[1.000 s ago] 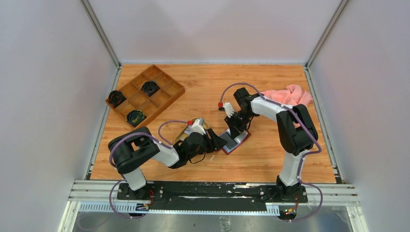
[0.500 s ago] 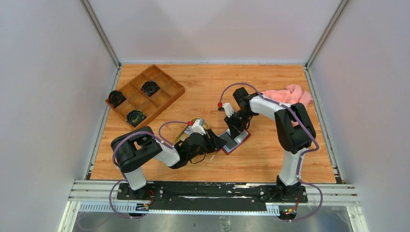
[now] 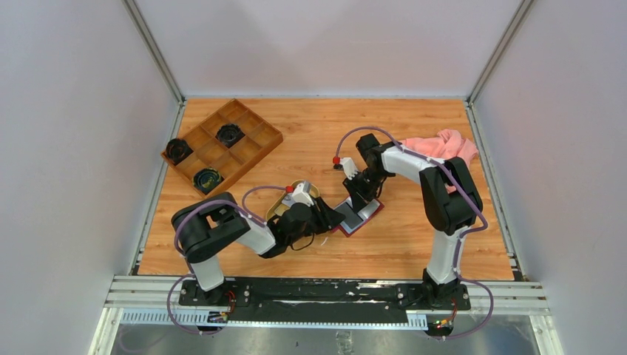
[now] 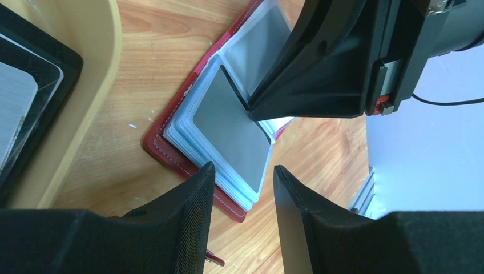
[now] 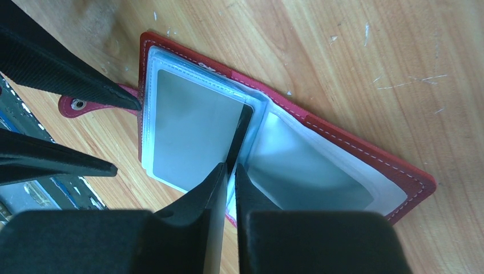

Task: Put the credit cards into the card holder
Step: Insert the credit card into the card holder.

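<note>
The dark red card holder lies open on the table, its clear sleeves up. My right gripper is shut, its tips pressing at the edge of a thin dark-edged card that lies flat in its sleeve by the holder's fold. The left wrist view shows the same card's grey face with the right gripper above it. My left gripper is open and empty just off the holder's near-left edge, and its fingers show beside the snap tab.
The oval tan wooden tray lies left of the holder with a grey card on something black in it. A brown compartmented box with black round items stands at the back left. A pink cloth lies at the back right.
The left arm's elbow has shifted a little to the right. Both grippers stay at the card holder, the right one still shut and pressing at the card's edge.
</note>
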